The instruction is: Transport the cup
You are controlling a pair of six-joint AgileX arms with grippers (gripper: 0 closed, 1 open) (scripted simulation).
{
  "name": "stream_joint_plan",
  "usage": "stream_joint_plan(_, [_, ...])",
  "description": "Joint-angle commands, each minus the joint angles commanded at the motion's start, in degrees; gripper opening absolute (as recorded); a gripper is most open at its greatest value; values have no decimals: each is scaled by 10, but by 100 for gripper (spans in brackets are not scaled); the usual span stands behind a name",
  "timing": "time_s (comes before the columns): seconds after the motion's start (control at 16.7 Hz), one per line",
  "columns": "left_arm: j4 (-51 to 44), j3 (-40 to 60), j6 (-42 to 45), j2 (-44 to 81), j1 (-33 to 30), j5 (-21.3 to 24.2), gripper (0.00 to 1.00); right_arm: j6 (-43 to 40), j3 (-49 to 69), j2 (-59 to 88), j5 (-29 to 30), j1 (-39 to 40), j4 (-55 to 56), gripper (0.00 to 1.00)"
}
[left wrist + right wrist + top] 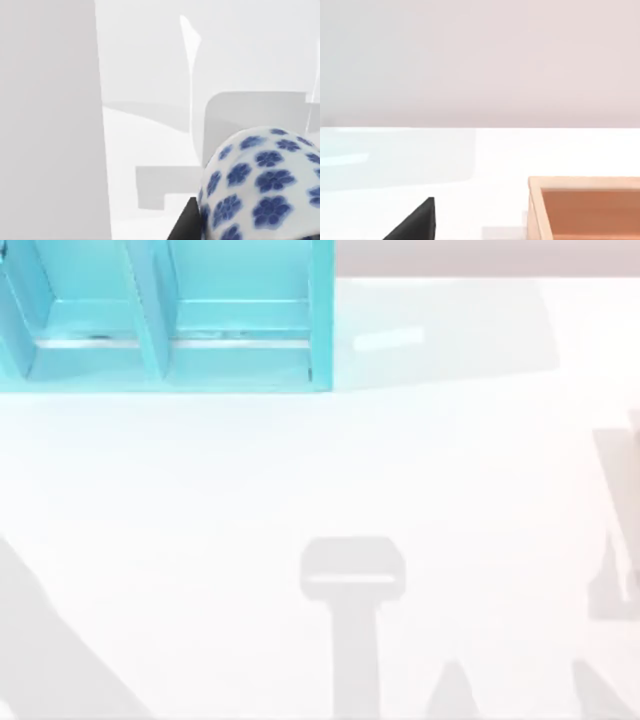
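A white cup (pixel 260 185) patterned with blue flowers is seen close against the left wrist camera, with a black finger (pixel 186 222) of the left gripper at its side; the cup is judged to be held there, though whether the fingers are closed on it cannot be told. In the top view, a turquoise shelf (pixel 165 315) with two open compartments stands at about eleven o'clock on the white table (pixel 320 470), and grey shadows are cast across the near half of the surface, one with a blocky head at roughly six o'clock. The step in hand is judged to be the carrying of the cup toward its destination. It would be done well if the cup were kept level, moved slowly and lifted well over any rim or shelf edge, since a rounded porcelain-like body may slip between two narrow fingers. The shelf is offered by the overhead camera alone, while the cup's pattern and its closeness to the finger are given by the left wrist camera. In the right wrist view, an open wooden box (pixel 585 207) with pale walls and an orange-brown inside is shown on the table, beside a black fingertip (pixel 415 222) of the right gripper; whether that pincer is open or closed cannot be told.
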Motion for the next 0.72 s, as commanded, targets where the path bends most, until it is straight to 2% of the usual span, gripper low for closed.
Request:
stream_joint_plan(0.36, [0, 0, 0, 0, 0, 0, 98, 0, 0, 0, 0, 0, 0, 100])
stream_joint_plan(0.72, [0, 0, 0, 0, 0, 0, 100, 0, 0, 0, 0, 0, 0, 100])
